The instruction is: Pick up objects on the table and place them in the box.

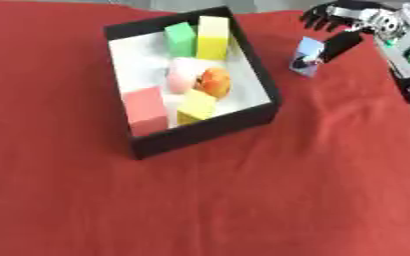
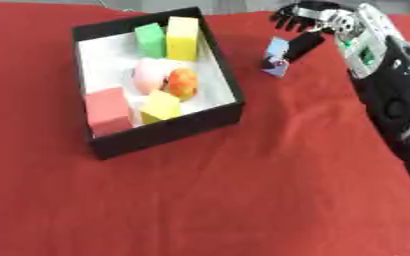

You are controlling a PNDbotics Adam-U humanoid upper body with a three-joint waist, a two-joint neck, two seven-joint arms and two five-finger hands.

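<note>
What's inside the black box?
The black box holds a green block, a tall yellow block, a small yellow block, a pink block and two round things, pink and orange. Anything beneath them is hidden.

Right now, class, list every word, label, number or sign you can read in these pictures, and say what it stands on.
None can be read.
Light blue block at the right hand: a dark mark low on its face, too blurred to read.
Box and its blocks: no print visible.

Open cloth all round — box crowded

The black box (image 1: 243,118) holds blocks across most of its floor; red tablecloth (image 1: 270,200) beside it lies bare.
</note>
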